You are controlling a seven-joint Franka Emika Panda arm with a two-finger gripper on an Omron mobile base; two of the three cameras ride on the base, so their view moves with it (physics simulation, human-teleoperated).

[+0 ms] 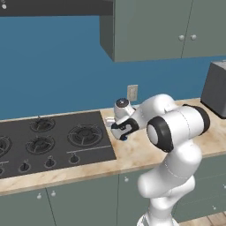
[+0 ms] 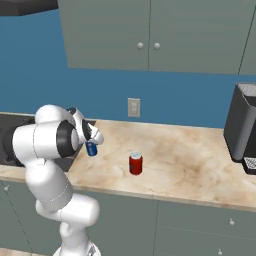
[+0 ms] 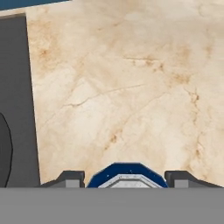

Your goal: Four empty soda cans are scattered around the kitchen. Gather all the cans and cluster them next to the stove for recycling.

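Observation:
My gripper (image 2: 92,145) hangs over the counter just right of the stove (image 1: 48,139), shut on a blue soda can (image 2: 91,148). In the hand view that blue can (image 3: 127,176) shows its silver top between the two fingertips (image 3: 70,179), with the marble counter below and the stove's black edge (image 3: 17,100) at the left. In the left base view a bit of the blue can (image 1: 124,137) peeks out under the hand. A red soda can (image 2: 135,163) stands upright on the counter to the right of the gripper, apart from it.
A dark appliance (image 2: 244,127) stands at the counter's right end. A wall outlet (image 2: 133,107) sits on the blue wall behind. Upper cabinets (image 2: 155,35) hang above. Bare marble counter (image 2: 190,160) lies between the red can and the appliance.

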